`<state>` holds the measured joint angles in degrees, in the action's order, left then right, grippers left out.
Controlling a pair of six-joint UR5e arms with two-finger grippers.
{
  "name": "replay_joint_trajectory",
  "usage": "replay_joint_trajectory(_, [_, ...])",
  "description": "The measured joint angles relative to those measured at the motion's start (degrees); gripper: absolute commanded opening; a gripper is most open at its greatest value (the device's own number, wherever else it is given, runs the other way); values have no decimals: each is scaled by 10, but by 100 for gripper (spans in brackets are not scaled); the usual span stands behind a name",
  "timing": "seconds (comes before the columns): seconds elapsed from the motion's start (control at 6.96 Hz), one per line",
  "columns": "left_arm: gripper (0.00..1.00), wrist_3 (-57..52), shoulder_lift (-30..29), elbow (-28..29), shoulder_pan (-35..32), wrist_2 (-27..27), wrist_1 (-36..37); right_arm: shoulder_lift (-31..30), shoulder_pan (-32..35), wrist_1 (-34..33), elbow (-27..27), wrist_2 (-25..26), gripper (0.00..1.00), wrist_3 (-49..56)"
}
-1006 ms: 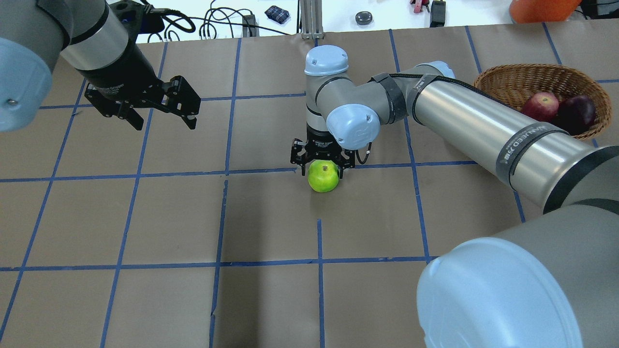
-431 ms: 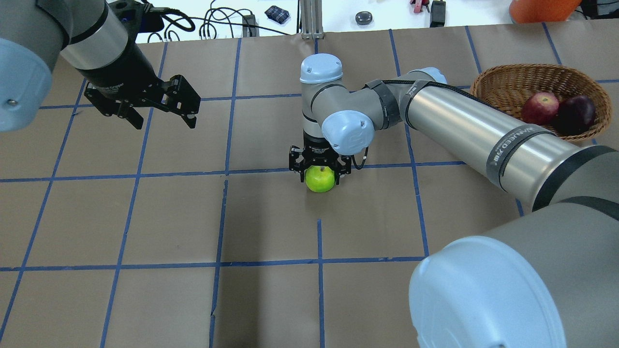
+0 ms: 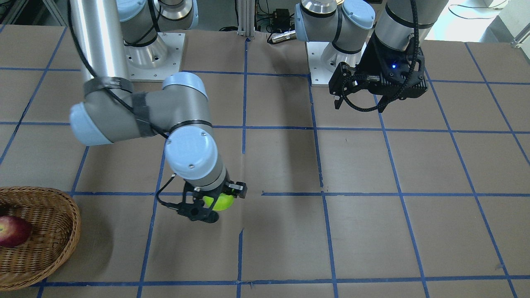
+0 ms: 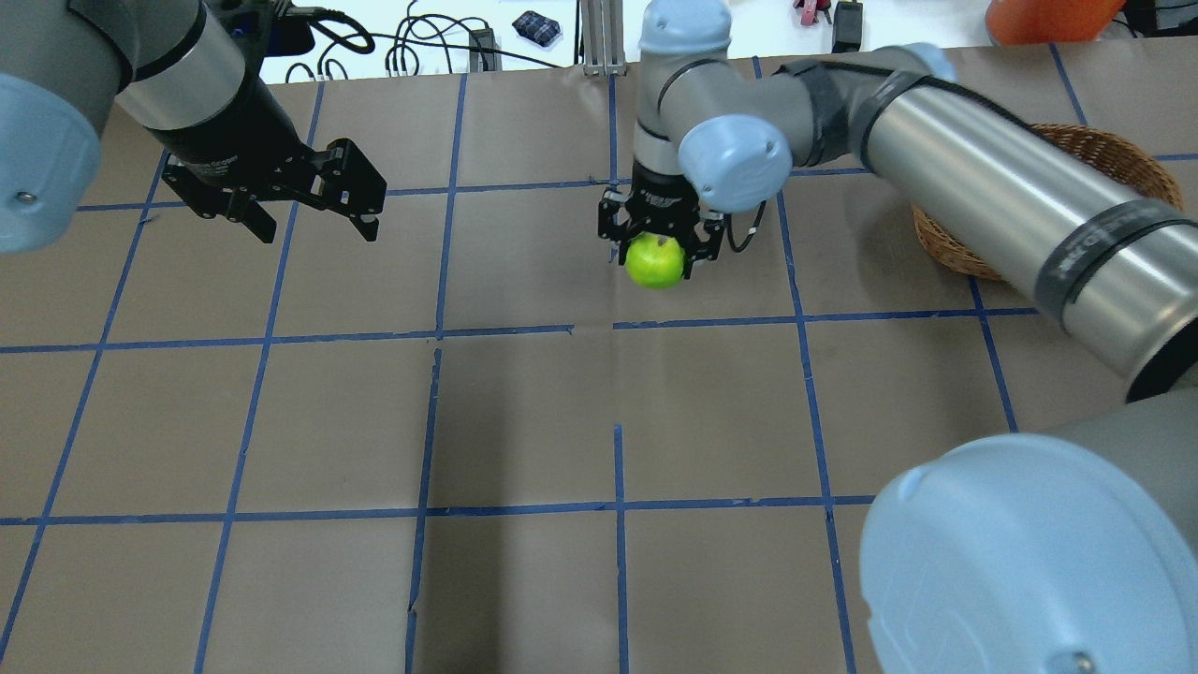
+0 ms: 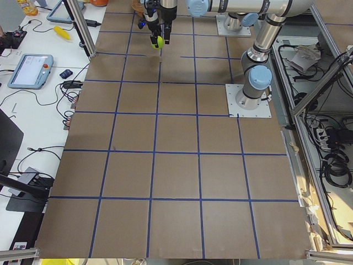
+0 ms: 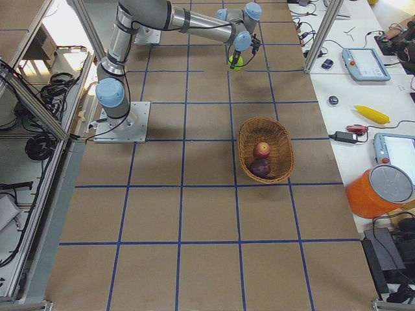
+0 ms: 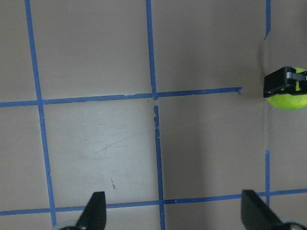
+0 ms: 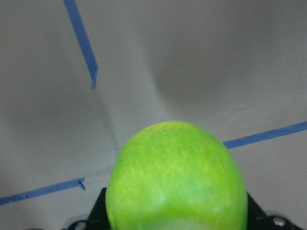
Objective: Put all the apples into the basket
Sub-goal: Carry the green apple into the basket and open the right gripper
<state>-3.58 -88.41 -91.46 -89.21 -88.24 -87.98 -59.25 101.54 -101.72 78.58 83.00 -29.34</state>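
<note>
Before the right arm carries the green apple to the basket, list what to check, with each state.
1. Right gripper shut on the green apple: ok, a finger on each side.
2. Apple off the table: ok, it looks lifted.
3. Firmness of the grip: cannot tell.
4. Room in the basket: ok, the red apple and maroon apple leave the end nearer the green apple bare.
5. Way to the basket: ok, nothing shows between them.
6. Left gripper out of the way: ok, open and hanging far off on the other side.
</note>
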Motion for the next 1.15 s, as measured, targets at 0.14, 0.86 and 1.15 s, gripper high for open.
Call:
replay_joint_trajectory(0.14, [100,0,0,0,0,0,1,-3,-53,40,-47,2,0,5])
replay_joint_trajectory(0.86, [100,-1,0,0,1,0,1,39,-259,76,-109,91,0,272])
replay_joint_trajectory(1.15, [100,-2,-1,0,1,0,1,63,-276,77,-105,129,0,326])
